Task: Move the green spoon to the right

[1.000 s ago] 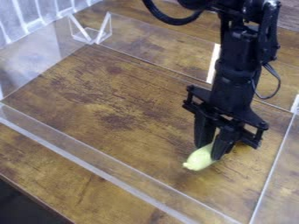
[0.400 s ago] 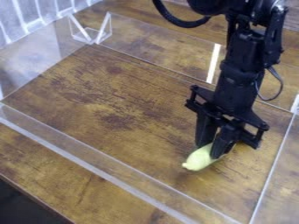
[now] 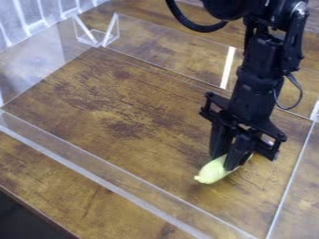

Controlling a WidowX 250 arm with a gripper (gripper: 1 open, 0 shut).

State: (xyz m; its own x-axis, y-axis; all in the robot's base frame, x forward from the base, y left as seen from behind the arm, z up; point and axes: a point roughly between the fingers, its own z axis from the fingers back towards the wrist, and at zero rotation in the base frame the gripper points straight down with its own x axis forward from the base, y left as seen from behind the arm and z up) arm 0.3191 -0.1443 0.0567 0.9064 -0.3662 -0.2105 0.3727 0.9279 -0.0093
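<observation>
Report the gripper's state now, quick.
Gripper: closed on the green spoon, which lies on the wooden table.

A dark, worn wooden surface [image 3: 112, 103] fills the view. Clear acrylic walls [image 3: 88, 173] border it, catching pale glare.

Pincer [image 3: 232, 159] tight on green spoon [image 3: 214, 171], wood table [image 3: 112, 103].
</observation>
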